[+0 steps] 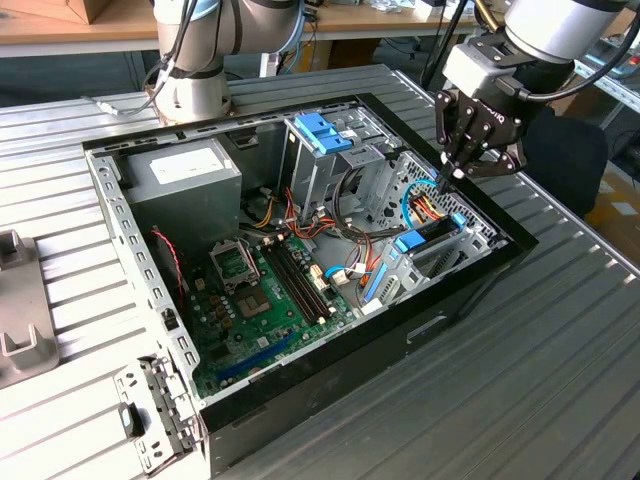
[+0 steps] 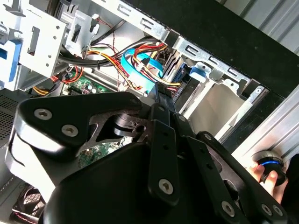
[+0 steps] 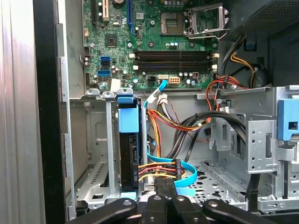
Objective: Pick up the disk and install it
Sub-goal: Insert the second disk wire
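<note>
Ribbed metal tabletop (image 1: 560, 330) carries the open computer case (image 1: 300, 380) you are working in. You see the gripper (image 1: 462, 172) poised over the drive bay at the exterior view's right, fingers drawn together with nothing between them. Your disk (image 3: 129, 140) stands on edge in that bay, its blue carrier end (image 1: 413, 240) up, just beside the fingertips, with coloured cables (image 3: 159, 169) plugged in.
</note>
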